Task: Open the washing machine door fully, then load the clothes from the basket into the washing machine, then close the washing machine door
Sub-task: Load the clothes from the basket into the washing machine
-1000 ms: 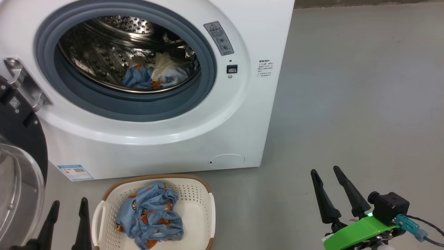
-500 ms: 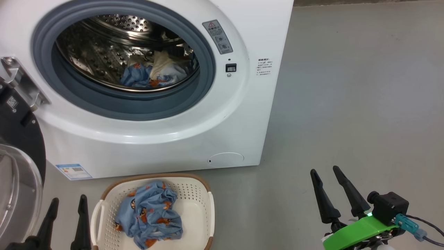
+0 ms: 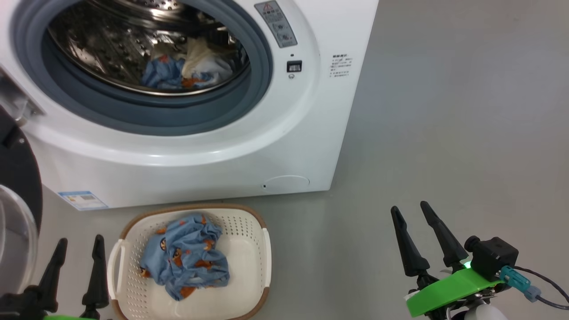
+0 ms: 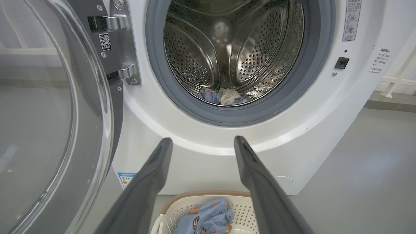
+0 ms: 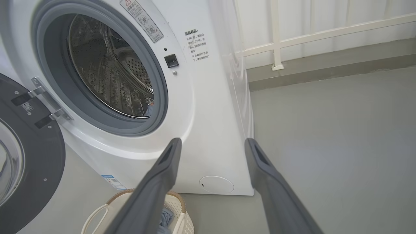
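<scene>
One blue garment (image 3: 184,257) lies crumpled in the basket (image 3: 242,229).

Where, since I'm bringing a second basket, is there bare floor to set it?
The grey floor right of the washer and basket is bare, up to the right hand and beyond. Crowded on the left: the open door, left hand and basket sit close together before the washer.

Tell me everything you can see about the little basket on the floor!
The small cream plastic basket has tiny holes in its walls, a brown woven-look rim and white side handles. It sits upright on the grey floor in front of the white washing machine. A crumpled light blue garment with orange prints lies inside.
</scene>
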Controlling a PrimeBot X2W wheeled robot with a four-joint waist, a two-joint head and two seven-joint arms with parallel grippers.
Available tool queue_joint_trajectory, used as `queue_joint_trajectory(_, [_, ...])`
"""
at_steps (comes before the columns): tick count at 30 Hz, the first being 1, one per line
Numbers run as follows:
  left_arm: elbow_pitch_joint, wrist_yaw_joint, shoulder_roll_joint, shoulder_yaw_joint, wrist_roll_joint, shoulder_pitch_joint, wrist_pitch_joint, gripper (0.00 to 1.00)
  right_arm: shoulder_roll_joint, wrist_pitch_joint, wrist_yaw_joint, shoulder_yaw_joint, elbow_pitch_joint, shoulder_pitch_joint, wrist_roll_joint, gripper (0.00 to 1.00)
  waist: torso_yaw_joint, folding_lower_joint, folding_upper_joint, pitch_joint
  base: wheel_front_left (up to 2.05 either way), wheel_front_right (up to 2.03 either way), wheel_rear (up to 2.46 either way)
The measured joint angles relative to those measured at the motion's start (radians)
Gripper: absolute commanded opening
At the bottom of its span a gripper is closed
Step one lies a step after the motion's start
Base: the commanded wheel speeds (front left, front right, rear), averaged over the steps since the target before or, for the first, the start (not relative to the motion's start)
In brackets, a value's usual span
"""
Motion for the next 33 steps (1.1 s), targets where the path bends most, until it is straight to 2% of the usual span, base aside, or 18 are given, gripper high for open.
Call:
queue_joint_trajectory(14, [0.07,0.0,0.073,-0.039,-0.067,-0.092,0.0,1.0,0.015,0.0,0.0,0.002,-0.04,-0.046,-0.037,1.0,-0.023,0.0,0.0,0.132,0.0,0.0,0.0])
queue_joint_trajectory(28, [0.188,0.0,0.154,-0.109,-0.127,-0.193,0.0,1.0,0.015,0.0,0.0,0.011,-0.075,-0.089,-0.013,1.0,-0.057,0.0001,0.0,0.265,0.0,0.0,0.0])
queue_joint_trajectory(33, [0.252,0.0,0.176,-0.165,-0.151,-0.236,0.0,1.0,0.016,0.0,0.0,0.012,-0.091,-0.102,-0.009,1.0,-0.068,0.0,0.0,0.3,0.0,0.0,0.0])
